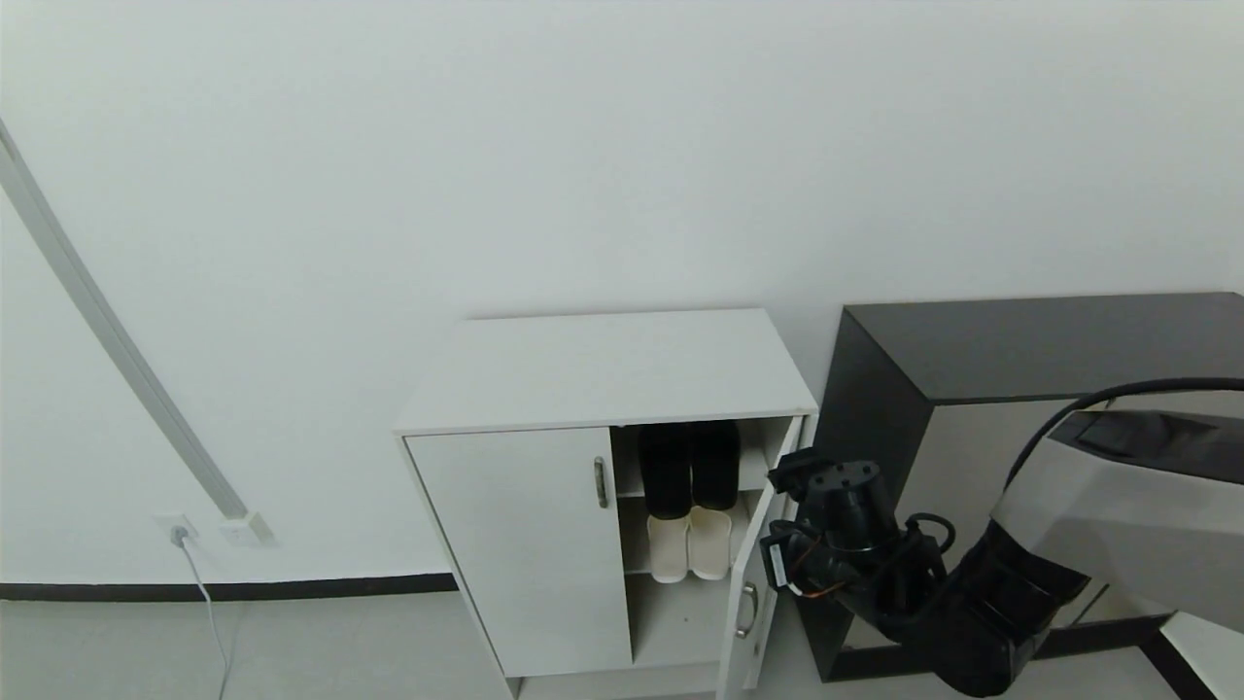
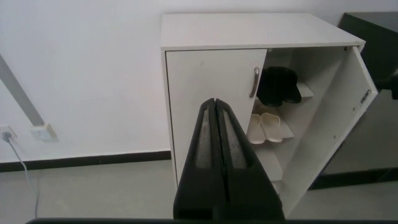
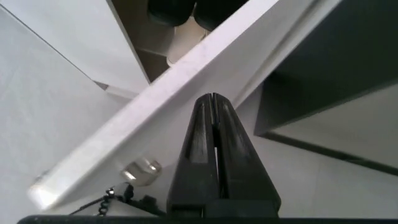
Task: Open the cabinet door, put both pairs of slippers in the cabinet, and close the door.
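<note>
**Both pairs shelved, right door hanging open**

The white cabinet (image 1: pixel 603 369) has its left door (image 1: pixel 525 544) shut and its right door (image 1: pixel 753 583) swung out partway. Inside, the black slippers (image 1: pixel 690 467) sit side by side on the top shelf. They stick out past its front edge. The white slippers (image 1: pixel 690 544) are on the shelf just below, also paired up at the front edge. The bottom compartment shows bare floor panel.

The right gripper (image 3: pixel 214 96) has its fingers pressed together with nothing between them. Its tips are right up at the outer side of the open door, above the door's metal handle (image 1: pixel 745 610). I can't tell whether they actually touch it.

The left gripper (image 2: pixel 215 102) is also pinched closed and empty, held back from the cabinet and facing the shut door.

A dark cabinet (image 1: pixel 1020 340) stands just beside the white one, on the open-door side. There's a wall socket (image 1: pixel 178 532) with a cable plugged in, well off to the other side.
</note>
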`<state>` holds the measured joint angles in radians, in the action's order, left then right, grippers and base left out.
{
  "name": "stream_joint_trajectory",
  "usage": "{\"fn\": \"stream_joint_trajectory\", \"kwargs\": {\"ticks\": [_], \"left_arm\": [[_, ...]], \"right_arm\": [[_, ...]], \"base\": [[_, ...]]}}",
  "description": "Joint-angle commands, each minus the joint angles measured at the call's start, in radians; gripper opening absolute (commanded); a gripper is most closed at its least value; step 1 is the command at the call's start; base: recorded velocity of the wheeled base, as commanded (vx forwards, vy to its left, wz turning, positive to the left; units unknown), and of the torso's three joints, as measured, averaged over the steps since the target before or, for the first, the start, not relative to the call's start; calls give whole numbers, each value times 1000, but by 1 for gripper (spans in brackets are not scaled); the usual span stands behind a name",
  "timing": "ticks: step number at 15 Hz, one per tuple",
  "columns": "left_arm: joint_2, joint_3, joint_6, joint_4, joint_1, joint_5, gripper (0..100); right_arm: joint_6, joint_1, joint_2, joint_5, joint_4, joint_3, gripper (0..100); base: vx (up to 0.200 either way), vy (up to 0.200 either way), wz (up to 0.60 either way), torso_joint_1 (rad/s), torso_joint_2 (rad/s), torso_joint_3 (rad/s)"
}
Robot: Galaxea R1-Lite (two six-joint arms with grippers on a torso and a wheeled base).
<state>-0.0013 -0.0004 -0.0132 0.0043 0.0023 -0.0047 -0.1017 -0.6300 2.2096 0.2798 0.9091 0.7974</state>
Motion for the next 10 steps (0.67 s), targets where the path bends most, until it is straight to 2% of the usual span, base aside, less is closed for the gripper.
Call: {"fn": "stream_joint_trajectory", "kwargs": {"ticks": [1, 10], "left_arm": [[1, -1, -1, 0, 1, 0, 0], [1, -1, -1, 0, 1, 0, 0]], "right_arm": [[0, 4, 68, -1, 1, 68, 0], [0, 59, 271, -2, -7, 419, 0]], "base": [[0, 0, 0, 0, 0, 0], [0, 0, 0, 0, 0, 0]]}}
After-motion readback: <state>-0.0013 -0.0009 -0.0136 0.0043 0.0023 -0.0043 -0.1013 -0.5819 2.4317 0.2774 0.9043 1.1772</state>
